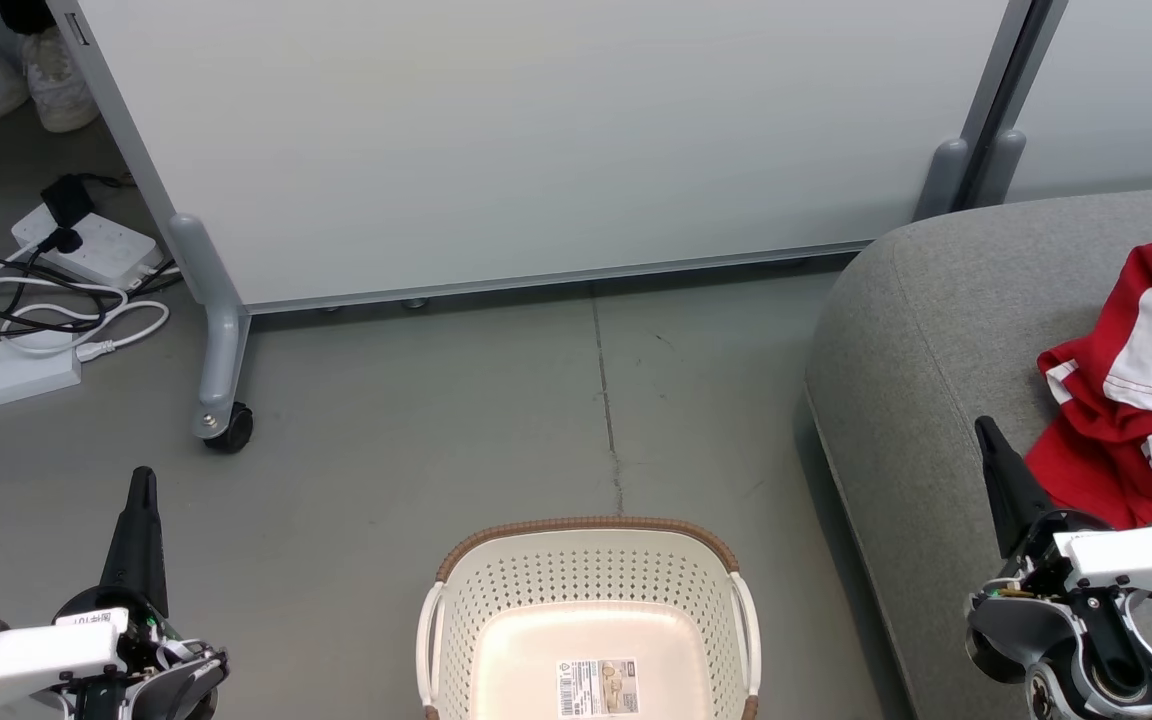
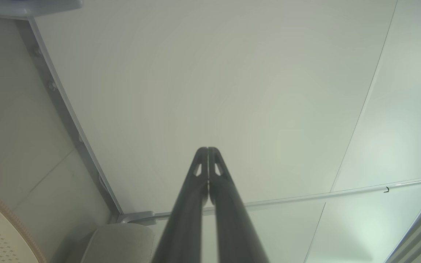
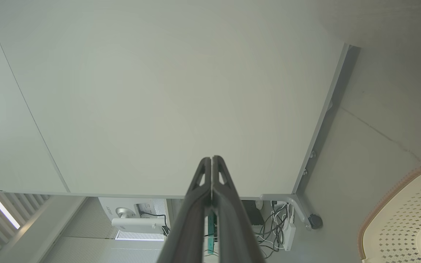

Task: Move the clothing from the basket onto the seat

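Note:
The cream perforated basket [image 1: 591, 590] with its brown rim stands on the floor at the bottom centre, its bottom bare but for a barcode label. Red and white clothing [image 1: 1136, 380] lies crumpled on the grey seat [image 1: 936, 330] at the right. My left gripper [image 1: 143, 478] is at the lower left, fingers together and pointing up, holding nothing; the left wrist view has its fingertips [image 2: 208, 150] touching. My right gripper [image 1: 983, 425] rises at the lower right beside the clothing, also shut and bare [image 3: 211, 159]. The basket's rim [image 2: 9, 219] [image 3: 389, 193] shows at a corner of each wrist view.
A white rolling partition [image 1: 536, 140] on castered legs [image 1: 221, 400] stands behind the basket. A power strip with tangled cables [image 1: 56, 290] lies on the floor at the left. A person's white shoes [image 1: 6, 80] are at the top left. Grey floor [image 1: 416, 450] surrounds the basket.

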Motion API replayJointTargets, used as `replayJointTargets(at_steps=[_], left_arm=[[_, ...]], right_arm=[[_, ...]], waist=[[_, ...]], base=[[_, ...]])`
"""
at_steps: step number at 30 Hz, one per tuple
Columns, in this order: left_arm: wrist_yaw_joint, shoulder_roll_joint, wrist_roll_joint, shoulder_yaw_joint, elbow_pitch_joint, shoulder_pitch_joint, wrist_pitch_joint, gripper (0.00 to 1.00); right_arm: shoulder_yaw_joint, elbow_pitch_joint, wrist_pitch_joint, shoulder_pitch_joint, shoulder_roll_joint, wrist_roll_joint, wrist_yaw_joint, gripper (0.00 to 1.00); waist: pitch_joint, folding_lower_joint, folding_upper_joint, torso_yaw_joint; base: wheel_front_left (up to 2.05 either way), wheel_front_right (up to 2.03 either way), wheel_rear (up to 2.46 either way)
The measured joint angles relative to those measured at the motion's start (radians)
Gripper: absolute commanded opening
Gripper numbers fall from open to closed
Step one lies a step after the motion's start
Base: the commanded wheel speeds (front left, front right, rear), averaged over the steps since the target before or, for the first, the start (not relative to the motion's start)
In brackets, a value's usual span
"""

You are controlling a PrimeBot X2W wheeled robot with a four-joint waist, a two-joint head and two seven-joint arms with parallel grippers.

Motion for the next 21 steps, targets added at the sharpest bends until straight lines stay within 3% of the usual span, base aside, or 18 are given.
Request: replayJointTargets(at_steps=[21], left_arm=[[0.000,0.000,0.000,0.000,0.000,0.000,0.000,0.00]], right_arm=[[-0.001,0.000,0.001,0.000,0.001,0.000,0.000,0.00]], waist=[[0.000,0.0000,0.0000,0.000]], base=[[0.00,0.00,0.00]])
